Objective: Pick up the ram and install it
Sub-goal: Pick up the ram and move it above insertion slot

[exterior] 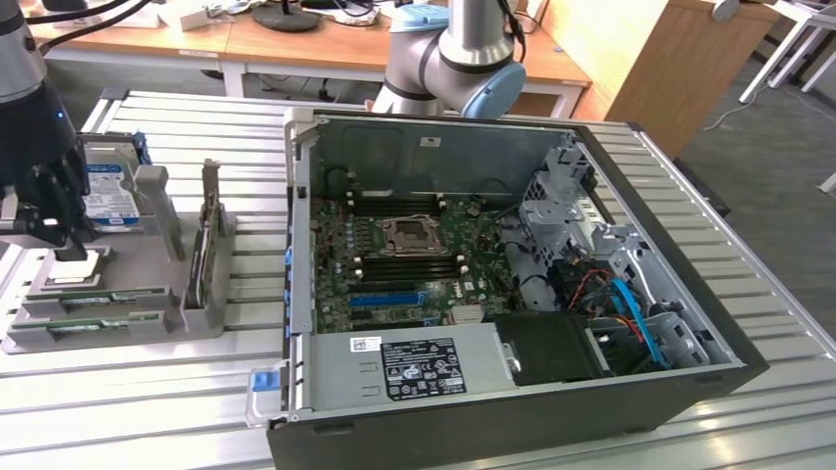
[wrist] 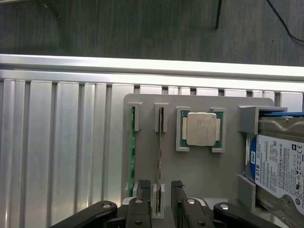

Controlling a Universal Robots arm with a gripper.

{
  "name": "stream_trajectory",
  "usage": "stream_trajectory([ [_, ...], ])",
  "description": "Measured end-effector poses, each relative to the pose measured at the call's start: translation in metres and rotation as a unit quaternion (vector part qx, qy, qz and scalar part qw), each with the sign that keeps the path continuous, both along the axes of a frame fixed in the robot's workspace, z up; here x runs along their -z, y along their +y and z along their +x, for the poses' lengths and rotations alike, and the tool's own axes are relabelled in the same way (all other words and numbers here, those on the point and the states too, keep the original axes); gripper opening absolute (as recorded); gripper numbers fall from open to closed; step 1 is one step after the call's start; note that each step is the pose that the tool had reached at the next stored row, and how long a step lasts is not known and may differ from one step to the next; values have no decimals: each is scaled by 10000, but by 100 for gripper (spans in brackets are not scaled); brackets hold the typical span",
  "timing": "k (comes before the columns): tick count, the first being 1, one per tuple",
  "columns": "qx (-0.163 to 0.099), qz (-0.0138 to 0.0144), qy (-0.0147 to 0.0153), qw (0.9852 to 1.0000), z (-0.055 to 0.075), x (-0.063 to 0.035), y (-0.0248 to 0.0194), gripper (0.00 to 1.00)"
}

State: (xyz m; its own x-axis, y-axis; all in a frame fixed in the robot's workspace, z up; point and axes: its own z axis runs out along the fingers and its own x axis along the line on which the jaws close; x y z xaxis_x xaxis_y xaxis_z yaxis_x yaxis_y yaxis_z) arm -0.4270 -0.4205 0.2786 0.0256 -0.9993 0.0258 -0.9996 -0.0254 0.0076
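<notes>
nearest the wrist camera, the end effector [wrist: 160, 186] stands with its jaws wide and holds nothing, one dark finger [wrist: 144, 197] on either side of the thin edge of the ram [wrist: 160, 142]. the ram sits on edge in a slot of the grey fixture tray [wrist: 199, 171]. its long axis runs straight away from the fingers, so their closing direction crosses its thickness, and a gap shows on both sides. just beside it a second green stick [wrist: 133, 147] lies parallel in the neighbouring slot. on the ram's other side come the silver processor [wrist: 202, 129], then the blue-labelled hard drive [wrist: 280, 166]. in the exterior view the end effector hangs over the tray at the left edge of the frame, above the ribbed tabletop [exterior: 131, 411]. the open computer case [exterior: 432, 441] with its motherboard [exterior: 392, 284] lies well apart, toward the frame's right.
</notes>
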Motion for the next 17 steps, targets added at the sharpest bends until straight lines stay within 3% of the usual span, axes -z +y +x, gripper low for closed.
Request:
stream_trajectory([
  [17,-1,0,0,10000,-2,0,-183,31],
])
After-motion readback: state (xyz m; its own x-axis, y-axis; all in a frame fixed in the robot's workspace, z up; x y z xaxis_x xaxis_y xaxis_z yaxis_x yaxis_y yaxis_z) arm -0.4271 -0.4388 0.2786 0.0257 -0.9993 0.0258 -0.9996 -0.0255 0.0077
